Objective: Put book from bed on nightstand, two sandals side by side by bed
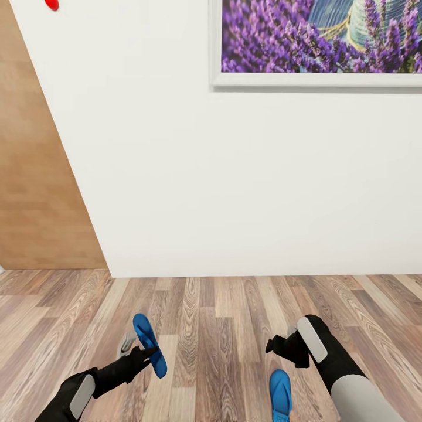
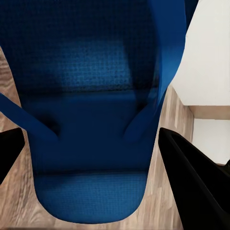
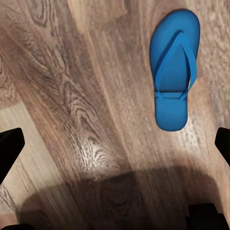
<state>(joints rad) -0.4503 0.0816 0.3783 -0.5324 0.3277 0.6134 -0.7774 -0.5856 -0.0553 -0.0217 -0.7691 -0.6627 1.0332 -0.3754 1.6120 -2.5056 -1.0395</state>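
Clamped in my left gripper, one sandal hangs above the floor. Its mate lies flat below my spread, empty right gripper, long axis pointing toward the wall.

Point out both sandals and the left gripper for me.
Held sandal (image 1: 149, 343), head view: on its blue sole, in the left gripper.
Floor sandal (image 3: 173, 72), right wrist view: on the footbed, between the straps.
Left gripper (image 1: 145, 353), head view: between the fingertips clamping the held sandal.
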